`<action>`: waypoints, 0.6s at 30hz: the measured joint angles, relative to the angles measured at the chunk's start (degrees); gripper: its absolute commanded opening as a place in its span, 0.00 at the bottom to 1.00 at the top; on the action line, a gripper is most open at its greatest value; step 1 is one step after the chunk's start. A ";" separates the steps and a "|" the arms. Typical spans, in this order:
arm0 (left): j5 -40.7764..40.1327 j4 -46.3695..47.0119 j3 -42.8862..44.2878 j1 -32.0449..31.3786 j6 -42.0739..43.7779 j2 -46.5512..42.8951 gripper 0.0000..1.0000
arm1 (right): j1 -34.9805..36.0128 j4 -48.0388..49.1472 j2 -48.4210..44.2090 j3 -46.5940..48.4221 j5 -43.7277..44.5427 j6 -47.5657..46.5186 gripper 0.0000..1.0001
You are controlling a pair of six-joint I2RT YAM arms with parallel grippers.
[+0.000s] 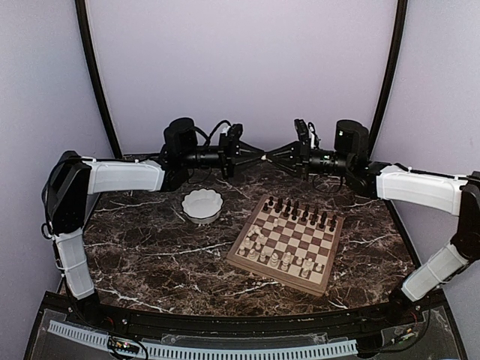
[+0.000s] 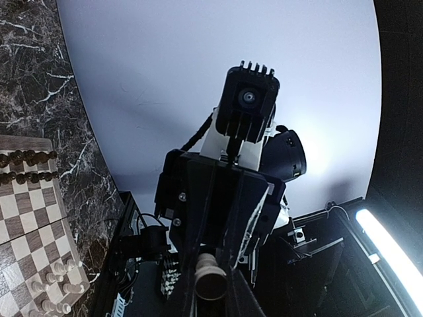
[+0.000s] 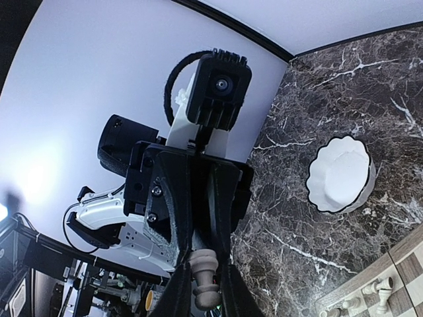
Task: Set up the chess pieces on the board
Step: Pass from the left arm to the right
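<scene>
A pale chess piece point(image 3: 205, 281) hangs in the air behind the far edge of the chessboard point(image 1: 234, 257), caught where the two arms meet tip to tip above the counter point(image 1: 150, 255). The left gripper point(image 1: 261, 157) is clamped on it. The right gripper point(image 1: 272, 155) has its fingers drawn in close on either side, but I cannot tell whether they bear on it. This looks like a handover.

To do it well, the right should be firmly closed on the stem before the left lets go. The left should then back straight away so it does not tip the piece.

Dark chessmen point(image 1: 300, 210) fill the board's far rows and pale chessmen point(image 1: 281, 259) stand along the near ones. Which square is vacant is too small to tell. A white scalloped bowl point(image 1: 202, 205) sits just left of the board.
</scene>
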 measured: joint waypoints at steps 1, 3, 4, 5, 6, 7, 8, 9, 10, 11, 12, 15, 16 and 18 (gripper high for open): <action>0.07 0.04 0.00 0.00 -0.04 0.04 0.06 | -0.02 0.02 0.09 0.00 -0.07 0.04 0.10; 0.11 0.20 0.00 0.02 -0.24 0.04 0.10 | -0.13 0.13 0.11 0.00 -0.22 0.13 0.07; 0.11 0.26 0.00 0.02 -0.26 0.04 0.14 | -0.15 0.17 0.09 0.00 -0.24 0.09 0.07; 0.09 0.26 0.00 0.02 -0.26 0.04 0.17 | -0.24 0.20 0.09 0.00 -0.24 0.00 0.06; 0.04 0.11 0.02 0.02 -0.15 0.04 0.25 | -0.24 0.02 0.09 0.00 -0.24 -0.28 0.06; -0.04 -0.33 0.04 0.02 0.04 0.04 0.29 | -0.26 -0.26 0.07 0.02 -0.20 -0.57 0.06; -0.24 -1.14 0.17 0.02 0.90 0.02 0.35 | -0.26 -1.38 -0.04 0.28 -0.09 -1.25 0.06; -0.55 -2.91 0.39 0.02 1.88 0.02 0.37 | -0.26 -2.86 -0.15 0.68 0.28 -2.08 0.06; -1.03 -5.20 0.61 0.11 3.52 -0.09 0.40 | -0.33 -5.49 -0.24 1.53 0.66 -3.39 0.06; -1.88 -8.15 0.79 0.24 5.49 -0.28 0.41 | -0.33 -8.70 -0.31 2.82 1.27 -5.16 0.06; -2.71 -10.56 1.14 0.31 7.78 -0.55 0.43 | -0.35 -11.96 -0.31 4.09 1.92 -7.02 0.05; -6.95 -22.99 2.43 0.83 16.22 -3.02 0.44 | -0.33 -27.04 -0.31 10.80 5.29 -15.61 0.05; -8.57 -27.06 2.45 1.25 18.97 -4.28 0.45 | -0.17 -31.63 -0.31 13.25 6.82 -18.82 0.04; -12.26 -34.03 2.45 2.01 23.87 -6.82 0.46 | 0.20 -39.54 -0.35 16.94 9.79 -24.37 0.04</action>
